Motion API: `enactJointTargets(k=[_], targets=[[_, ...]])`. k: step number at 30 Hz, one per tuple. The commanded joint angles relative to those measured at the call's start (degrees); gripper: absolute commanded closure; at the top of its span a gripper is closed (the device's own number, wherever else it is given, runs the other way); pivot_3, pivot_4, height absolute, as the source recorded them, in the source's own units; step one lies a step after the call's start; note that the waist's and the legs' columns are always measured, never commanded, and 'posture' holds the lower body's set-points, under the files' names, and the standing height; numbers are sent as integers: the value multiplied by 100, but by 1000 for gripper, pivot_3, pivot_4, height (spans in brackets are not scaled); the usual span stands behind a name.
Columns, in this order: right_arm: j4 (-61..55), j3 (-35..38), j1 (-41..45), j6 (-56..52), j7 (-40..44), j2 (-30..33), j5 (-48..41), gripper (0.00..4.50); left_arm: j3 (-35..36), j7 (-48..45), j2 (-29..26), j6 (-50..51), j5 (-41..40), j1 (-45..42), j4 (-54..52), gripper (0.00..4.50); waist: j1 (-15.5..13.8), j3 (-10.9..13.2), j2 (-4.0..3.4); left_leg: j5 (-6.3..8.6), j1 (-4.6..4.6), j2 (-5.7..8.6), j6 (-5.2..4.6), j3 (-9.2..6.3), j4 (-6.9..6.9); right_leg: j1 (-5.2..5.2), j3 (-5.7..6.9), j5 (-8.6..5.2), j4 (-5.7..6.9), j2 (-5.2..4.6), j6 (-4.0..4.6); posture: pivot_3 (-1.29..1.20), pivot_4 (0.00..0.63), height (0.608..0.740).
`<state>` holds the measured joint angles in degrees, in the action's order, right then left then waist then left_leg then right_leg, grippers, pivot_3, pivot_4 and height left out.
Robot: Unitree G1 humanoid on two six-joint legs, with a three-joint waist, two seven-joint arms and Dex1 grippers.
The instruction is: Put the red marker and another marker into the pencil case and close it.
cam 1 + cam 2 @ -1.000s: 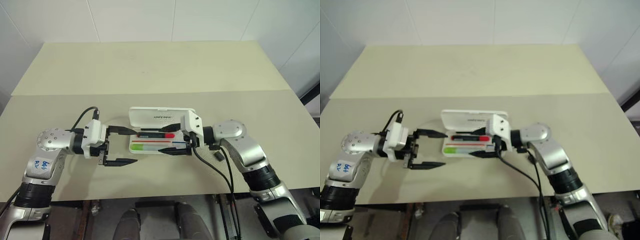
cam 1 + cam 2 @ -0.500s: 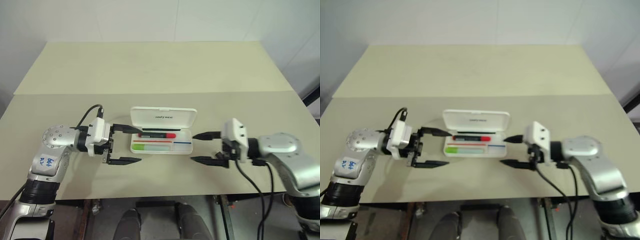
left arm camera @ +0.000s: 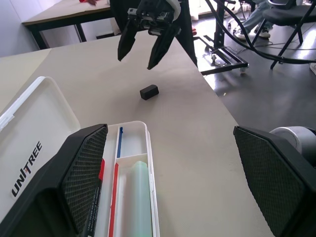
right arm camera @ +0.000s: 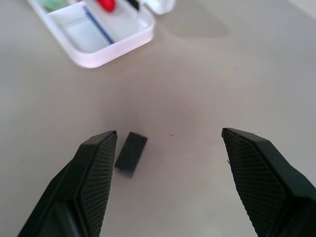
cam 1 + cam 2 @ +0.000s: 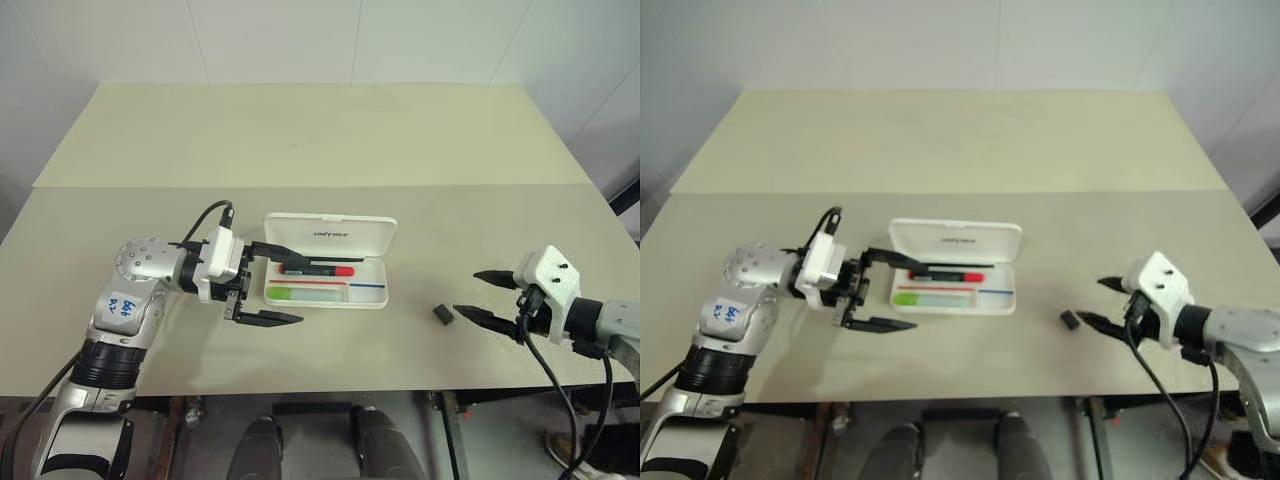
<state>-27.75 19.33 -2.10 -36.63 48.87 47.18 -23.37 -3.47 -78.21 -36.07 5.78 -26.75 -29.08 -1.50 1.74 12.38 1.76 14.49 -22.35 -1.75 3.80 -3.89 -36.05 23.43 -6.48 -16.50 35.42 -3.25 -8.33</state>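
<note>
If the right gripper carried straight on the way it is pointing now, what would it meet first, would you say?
Most likely the small black block, lying on the table just ahead of the open right gripper, nearer one finger. Beyond it lies the open pencil case. Depth is uncertain, so it might pass above the block.

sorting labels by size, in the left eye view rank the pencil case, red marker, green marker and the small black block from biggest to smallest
1. pencil case, by far the largest
2. red marker and green marker: look about the same length, the red partly hidden, so unranked
3. small black block, the smallest
</note>
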Motion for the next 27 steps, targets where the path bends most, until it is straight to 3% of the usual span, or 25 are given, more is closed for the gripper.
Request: enactJointTargets(k=[1,9,10,27], targets=[[-994,210,-226,-778,-973,-587,-362,907,8,-43,26,-44,-37,-73,-68,122,-11,0,0,0,-1,-1,0,-3,1,0,1,0,0,2,0,0,150,740],[-1839,-23,-786,-1212,-1961,-1395,-398,907,-22,-112,45,-13,-36,-90,-25,122,-12,-1,0,0,-3,0,0,-1,-2,-4,-1,-17,-10,0,32,0,150,740],[-1830,-70,-857,-1164,-2028,-1423,-325,907,-24,-119,48,-9,-35,-100,-16,122,-11,0,0,0,-4,1,0,-1,-2,-4,-1,-44,-10,0,82,0,150,740],[-1122,-596,-1011,-459,-2477,-1906,192,907,-57,-99,138,65,-40,-173,-60,122,-2,-1,0,-1,-1,0,-1,-1,-1,-3,-2,-45,-3,1,83,0,150,740]])
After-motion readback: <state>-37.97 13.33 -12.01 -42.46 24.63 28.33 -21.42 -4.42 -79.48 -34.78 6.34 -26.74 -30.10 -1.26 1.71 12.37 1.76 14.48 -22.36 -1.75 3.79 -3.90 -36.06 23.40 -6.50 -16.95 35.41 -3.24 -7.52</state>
